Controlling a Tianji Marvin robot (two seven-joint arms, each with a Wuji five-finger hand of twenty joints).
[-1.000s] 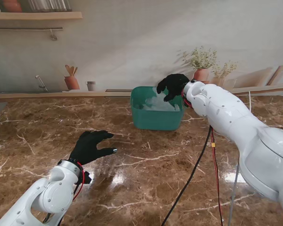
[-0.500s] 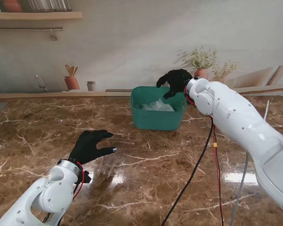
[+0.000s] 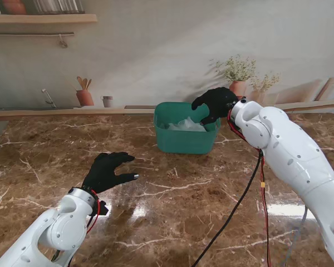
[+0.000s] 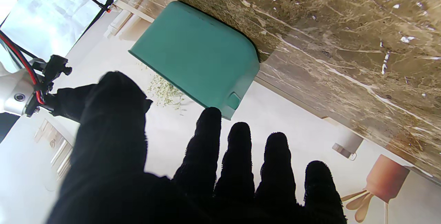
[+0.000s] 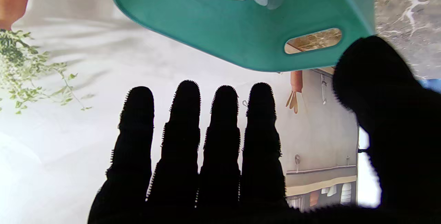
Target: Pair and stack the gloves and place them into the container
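gloves [image 3: 185,124] in container [image 3: 185,139], right robot hand [image 3: 214,103] spread

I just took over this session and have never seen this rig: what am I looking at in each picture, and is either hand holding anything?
The stand's view looks down from above the shoulders at a marble table. Two white arms end in black five-finger hands. The left hand hovers open over bare marble, nearer to me. The right hand is open at the right rim of the green container, holding nothing. Pale gloves lie inside it. The other two pictures come from wrist cameras and are upside down: fingers rise from the bottom, table at the top.
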